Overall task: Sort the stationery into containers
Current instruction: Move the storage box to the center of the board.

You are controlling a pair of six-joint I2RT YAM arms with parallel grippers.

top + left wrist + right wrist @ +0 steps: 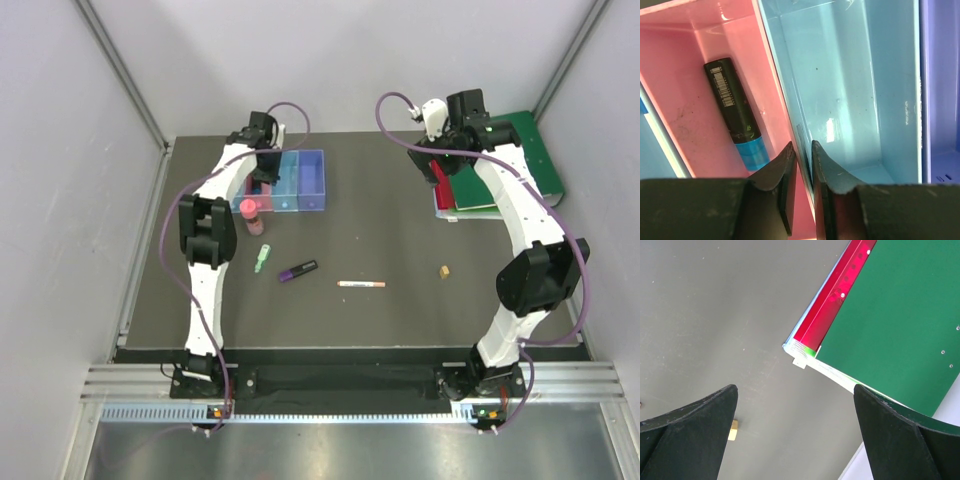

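Left gripper pinches the divider between bins, right gripper spread; if I pull, the marker at ten o'clock could spill.

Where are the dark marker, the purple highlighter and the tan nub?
dark marker [733, 106]: left wrist view, middle of barrel.
purple highlighter [298, 270]: top view, middle of body.
tan nub [734, 431]: right wrist view, visible face.

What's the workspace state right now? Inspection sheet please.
Surface: dark grey tabletop, matte.
Job's things: dark blue-ended marker inside pink bin of translucent four-bin plastic row; pink-capped bottle, pale green marker, purple-black highlighter, white-orange pen, tan nub on tabletop.
Clutter: large green binder atop red folder.
Grippers: left gripper pinching the pink/blue bin wall, it seems; right gripper open, empty.
Cables: purple cables loop off both arms.
Surroundings: white walls, aluminium rail.
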